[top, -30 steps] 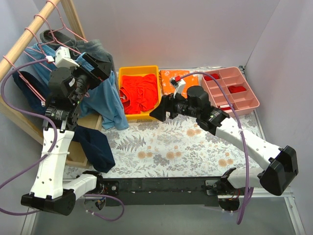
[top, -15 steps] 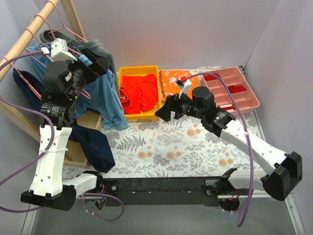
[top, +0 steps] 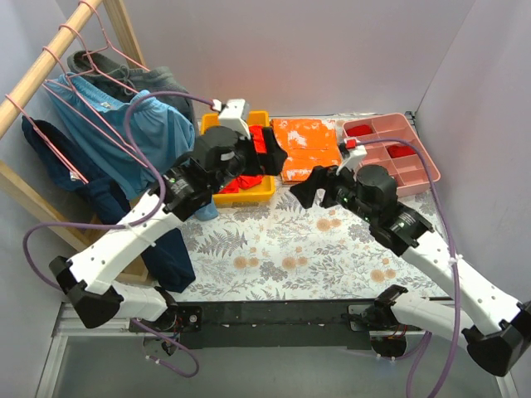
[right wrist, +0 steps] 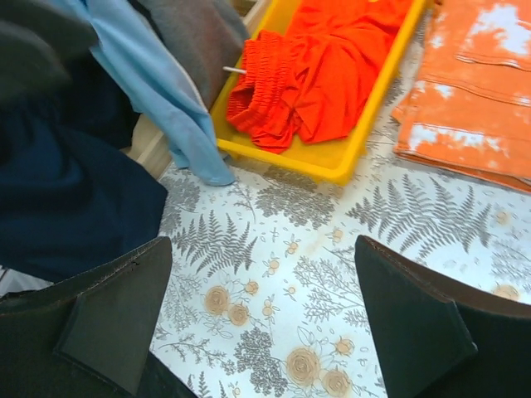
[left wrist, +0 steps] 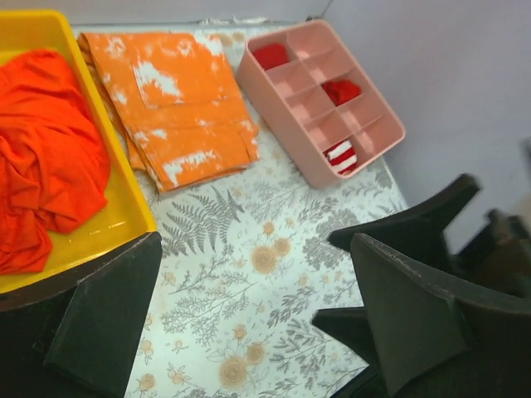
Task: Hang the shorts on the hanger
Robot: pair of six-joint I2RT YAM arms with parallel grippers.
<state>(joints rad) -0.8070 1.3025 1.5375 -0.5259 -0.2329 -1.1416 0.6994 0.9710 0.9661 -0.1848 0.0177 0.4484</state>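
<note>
Left hand (top: 272, 151): over the yellow bin (top: 259, 191) at the back of the surface (top: 282, 249). In the left wrist view its fingers (left wrist: 99, 323) stand wide apart with nothing between them. Released, empty.

Right hand (top: 309, 184): above the floral surface, just in front of the orange patterned cloth (top: 309, 145) and close beside the left hand. In the right wrist view the fingers (right wrist: 415, 332) are also spread wide with only the surface showing between them. Released, empty.

Shorts (top: 145, 137): light blue, hanging at the wooden rail (top: 41, 70) on the left, clear of both hands. The hanger (top: 91, 121) shows as a thin pink wire running slantwise across the front of the fabric. Cannot tell how the fabric sits over the wire. In the right wrist view one blue leg (right wrist: 158, 91) hangs down, its lower tip just beside the near left corner of the yellow bin.

Other items:
- grey shorts (top: 158, 83) hang behind the blue pair, higher on the rail
- dark navy garment (top: 166, 249) hangs below and in front of the blue pair
- red-orange shorts (left wrist: 41, 157) lie crumpled in the yellow bin
- orange patterned cloth lies folded flat between the bin and the pink tray (top: 419, 178)
- the tray's compartments hold small red pieces, one striped red and white (left wrist: 338, 153)
</note>
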